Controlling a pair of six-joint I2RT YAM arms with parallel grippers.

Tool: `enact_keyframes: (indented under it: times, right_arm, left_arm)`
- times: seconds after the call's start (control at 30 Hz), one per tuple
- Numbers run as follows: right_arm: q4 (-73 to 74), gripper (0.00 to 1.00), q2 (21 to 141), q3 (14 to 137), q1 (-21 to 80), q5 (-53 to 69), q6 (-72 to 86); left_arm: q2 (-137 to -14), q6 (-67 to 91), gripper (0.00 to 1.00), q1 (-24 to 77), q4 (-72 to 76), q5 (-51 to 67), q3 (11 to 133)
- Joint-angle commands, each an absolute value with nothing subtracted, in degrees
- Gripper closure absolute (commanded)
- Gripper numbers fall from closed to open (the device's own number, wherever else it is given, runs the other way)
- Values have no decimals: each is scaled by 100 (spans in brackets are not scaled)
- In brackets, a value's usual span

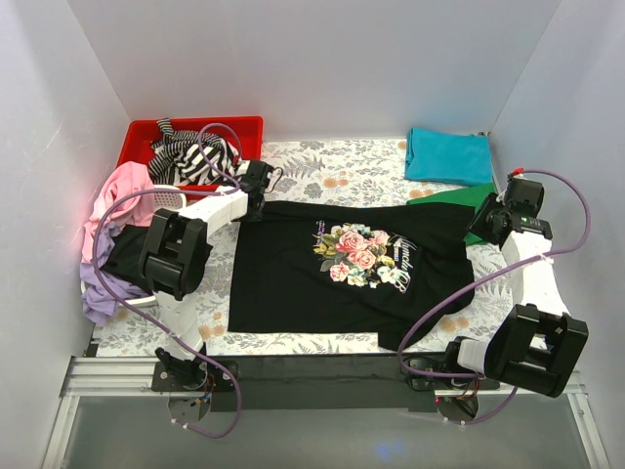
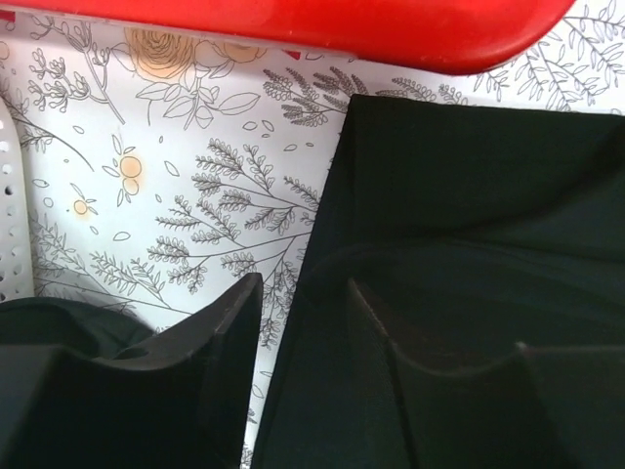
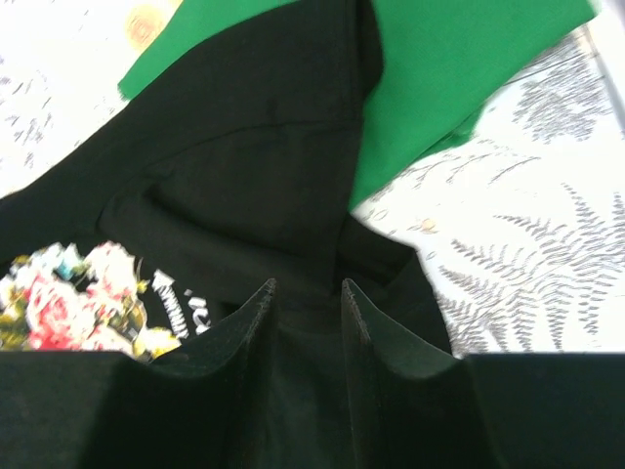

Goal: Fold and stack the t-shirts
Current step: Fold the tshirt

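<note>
Soft black rose-print tee (image 1: 293,293) lies spread flat on the floral bench (image 1: 332,171). Left hand (image 2: 303,283) hangs loose-fingered at its corner, right hand (image 3: 308,285) unclenched over its sleeve. Beyond: smooth green tee (image 1: 467,198), folded teal tee (image 1: 447,154).

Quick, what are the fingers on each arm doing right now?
Left gripper: open, at the black t-shirt's edge, holding nothing.
Right gripper: open over the same t-shirt, apparently holding nothing.
</note>
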State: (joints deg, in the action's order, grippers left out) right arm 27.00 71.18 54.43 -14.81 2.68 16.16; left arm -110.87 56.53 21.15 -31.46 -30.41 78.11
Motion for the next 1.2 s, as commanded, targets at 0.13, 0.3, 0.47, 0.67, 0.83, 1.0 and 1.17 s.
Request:
enact_keyframes:
  times: [0.13,0.3,0.47,0.67,0.83,1.0,1.17]
  right_arm:
    - [1716,60,7672,5519,-1441,-475,1643]
    - [1381,57,8586,5704,-1450,-379,1591]
    - [941,55,9350,6055,-1459,-79,1600]
    - [659,52,9868,6616,-1459,-114,1582]
    - [799,51,10388,7066,-1459,-141,1582]
    - [923,51,10845,7409,-1468,-44,1600]
    - [993,51,11074,7532,-1485,-62,1573]
  left_arm:
    - [-10695,5546,59,2092,-2778,-1558,8401]
    - [-11380,5493,59,2109,-2733,-162,9086]
    - [-11996,5484,60,2118,-2593,728,9299]
    - [-12164,5511,61,2118,-2470,941,9053]
    - [-12234,5432,62,2118,-2505,712,8974]
    - [-12287,5362,62,2118,-2601,431,8965]
    - [-12252,5309,62,2118,-2654,308,9009]
